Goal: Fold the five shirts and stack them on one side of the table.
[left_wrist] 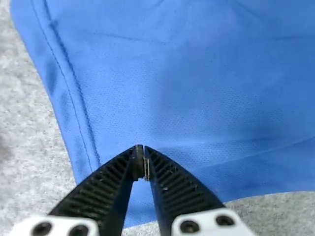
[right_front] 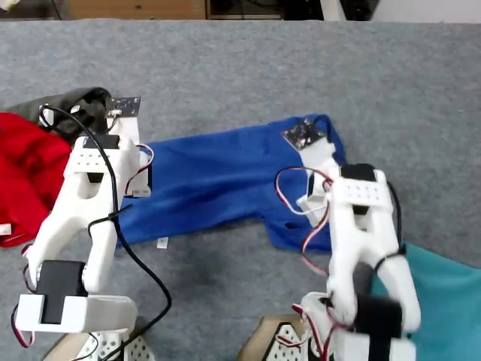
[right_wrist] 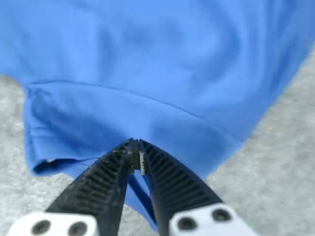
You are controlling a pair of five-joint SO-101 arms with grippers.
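Left tool (left_wrist: 140, 164) and right tool (right_wrist: 137, 157) are both clenched tip to tip over the blue shirt (right_front: 218, 173), which lies spread across the grey fuzzy counter (right_front: 225, 68) between a red shirt (right_front: 26, 173) and a teal shirt (right_front: 443, 293), wooden furniture (right_front: 135, 9) behind the counter's far edge.

Red shirt (right_front: 26, 169) cut by left edge; teal shirt (right_front: 443, 301) by right edge; blue shirt (right_front: 218, 180) partly under left arm (right_front: 83, 203) and right arm (right_front: 364, 233).
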